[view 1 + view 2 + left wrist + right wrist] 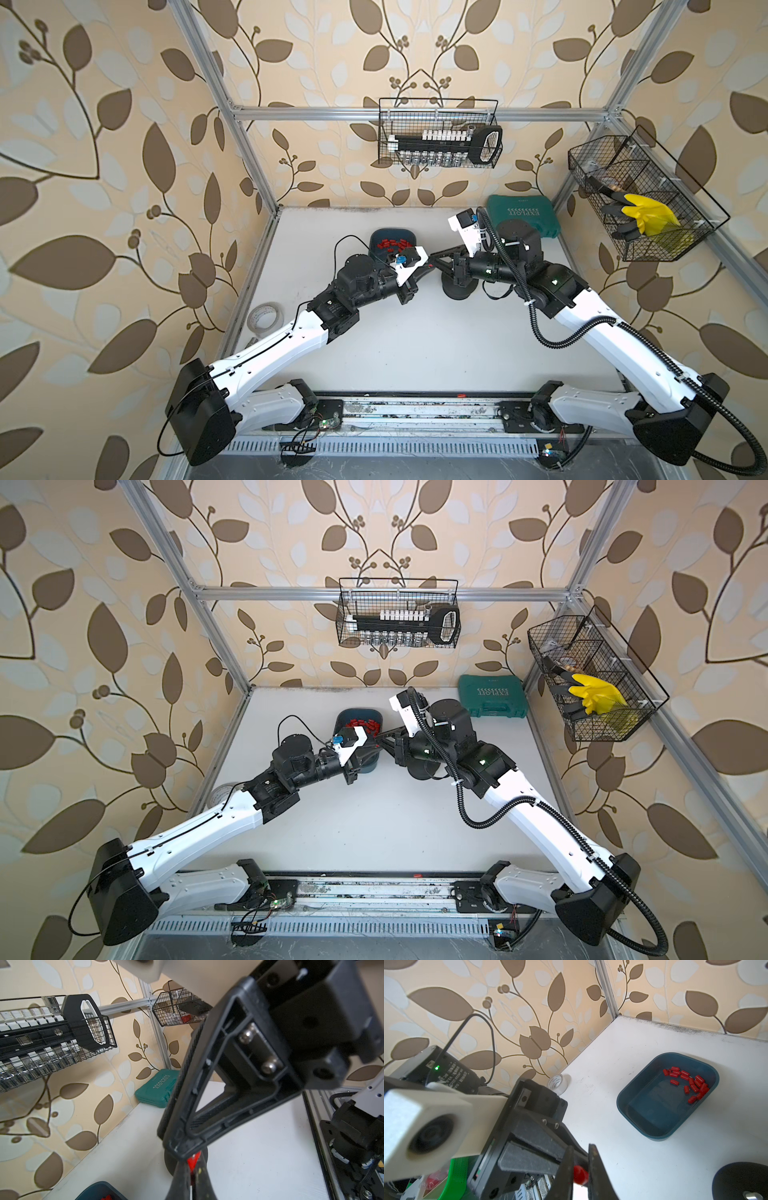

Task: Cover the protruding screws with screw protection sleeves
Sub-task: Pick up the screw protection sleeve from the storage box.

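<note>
Red sleeves (370, 726) in blue tray (343, 721), black base (419, 771) nearby.

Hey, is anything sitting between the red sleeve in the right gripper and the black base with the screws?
Nothing visible does. The red sleeve is pinched in the right gripper, the left gripper at it too; bare table lies toward the black base.

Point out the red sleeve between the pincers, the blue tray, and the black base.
red sleeve (580, 1175): right wrist view, exposed middle.
blue tray (643, 1082): right wrist view, bare inner wall.
black base (737, 1178): right wrist view, domed top.
</note>
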`<state>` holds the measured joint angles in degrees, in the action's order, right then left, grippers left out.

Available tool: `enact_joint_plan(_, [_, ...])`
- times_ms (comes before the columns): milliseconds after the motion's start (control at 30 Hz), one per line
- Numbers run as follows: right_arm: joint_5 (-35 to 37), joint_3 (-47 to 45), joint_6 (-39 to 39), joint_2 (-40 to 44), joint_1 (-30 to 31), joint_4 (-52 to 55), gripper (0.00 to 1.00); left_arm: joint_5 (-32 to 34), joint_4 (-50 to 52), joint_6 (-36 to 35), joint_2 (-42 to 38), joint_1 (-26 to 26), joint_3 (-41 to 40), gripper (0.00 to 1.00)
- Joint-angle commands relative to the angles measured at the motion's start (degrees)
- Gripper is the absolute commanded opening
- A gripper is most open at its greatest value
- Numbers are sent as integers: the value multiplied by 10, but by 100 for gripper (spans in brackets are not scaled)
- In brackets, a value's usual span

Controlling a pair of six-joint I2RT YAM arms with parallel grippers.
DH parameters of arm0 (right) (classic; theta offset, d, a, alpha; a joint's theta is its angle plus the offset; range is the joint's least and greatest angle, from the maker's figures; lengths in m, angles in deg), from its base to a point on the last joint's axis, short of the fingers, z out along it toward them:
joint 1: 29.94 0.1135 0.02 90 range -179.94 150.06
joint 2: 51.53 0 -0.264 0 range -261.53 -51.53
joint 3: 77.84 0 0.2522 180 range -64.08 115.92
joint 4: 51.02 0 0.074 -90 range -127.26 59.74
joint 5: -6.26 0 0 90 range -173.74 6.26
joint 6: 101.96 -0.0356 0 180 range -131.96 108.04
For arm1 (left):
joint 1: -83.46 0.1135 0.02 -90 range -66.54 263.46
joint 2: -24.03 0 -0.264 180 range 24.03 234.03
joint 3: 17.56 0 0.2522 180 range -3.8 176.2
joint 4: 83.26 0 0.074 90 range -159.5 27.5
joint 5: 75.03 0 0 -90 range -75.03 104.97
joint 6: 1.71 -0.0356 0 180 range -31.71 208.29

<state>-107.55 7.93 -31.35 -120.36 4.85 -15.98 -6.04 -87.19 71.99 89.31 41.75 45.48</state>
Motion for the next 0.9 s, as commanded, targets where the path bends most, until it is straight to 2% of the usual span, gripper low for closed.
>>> enact_joint_plan(0, [7,-3,13,6,-7,30,17,-12,-39,4,-9,-6,19,0])
enact_joint_plan(367, [-21,-5,19,-7,-10,39,20,-11,-40,5,-8,-6,20,0])
enact_joint_plan(567, [-35,-5,24,-10,-10,43,26,-14,-38,6,-8,-6,21,0])
enact_joint_plan(700, [-41,-5,24,-11,-9,44,23,-15,-39,6,-9,-6,20,0])
enact_joint_plan(767, [-36,-4,24,-11,-10,46,16,-17,-39,6,-9,-6,22,0])
enact_joint_plan(867, [-35,-4,24,-12,-10,43,12,-17,-39,7,-9,-6,21,0])
